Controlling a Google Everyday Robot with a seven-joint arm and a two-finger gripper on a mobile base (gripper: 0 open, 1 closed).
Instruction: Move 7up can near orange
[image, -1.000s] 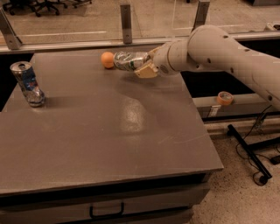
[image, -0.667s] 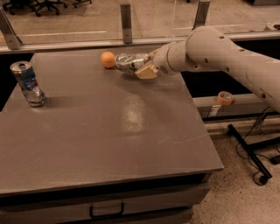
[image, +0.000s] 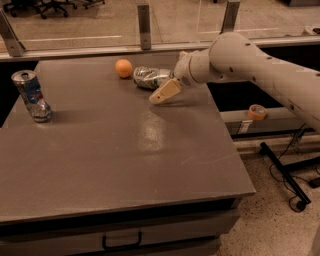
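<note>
The 7up can (image: 149, 77), crushed silver with green marks, lies on its side on the grey table (image: 125, 150) near its far edge. The orange (image: 123, 68) sits just left of it, a small gap between them. My gripper (image: 161, 90) reaches in from the right at the can's right end. One cream finger (image: 165, 92) points down-left, just in front of the can and apart from it. The other finger is mostly hidden behind the gripper itself. The jaws look open, with the can resting on the table.
A dented blue-and-silver can (image: 32, 95) stands upright at the table's left edge. A glass barrier with metal posts (image: 144, 22) runs behind the table. A roll of tape (image: 257, 111) lies on a ledge to the right, and a black stand base (image: 287, 175) is on the floor.
The can has come down onto the table beside the orange. The near finger has swung away from the can toward the front.
</note>
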